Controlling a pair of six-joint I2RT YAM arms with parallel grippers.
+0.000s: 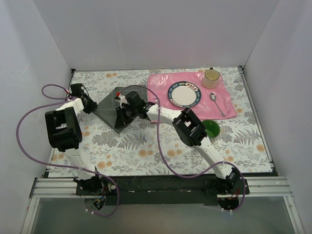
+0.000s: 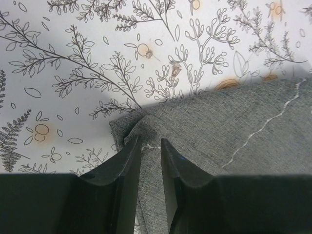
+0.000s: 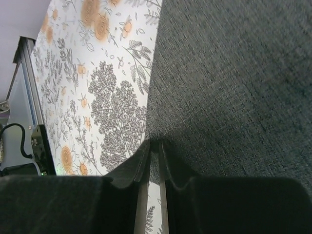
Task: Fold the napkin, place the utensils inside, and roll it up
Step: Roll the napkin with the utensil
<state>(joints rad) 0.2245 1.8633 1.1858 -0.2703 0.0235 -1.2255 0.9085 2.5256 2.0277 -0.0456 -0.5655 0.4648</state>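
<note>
**Top view.** The napkin (image 1: 108,110) lies on the flowered tablecloth (image 1: 146,146), left of centre and just left of the pink placemat (image 1: 229,97). It forms a rough four-sided shape. Its long axis runs from left to right, rising slightly toward the placemat, and one corner points toward the arm bases.

**Left wrist view.** The left gripper (image 2: 150,144) has its jaws part open at the bunched left corner.

**Right wrist view.** The right gripper (image 3: 155,144) has its jaws almost together at the napkin's near edge. Whether it grips the cloth cannot be told.
</note>
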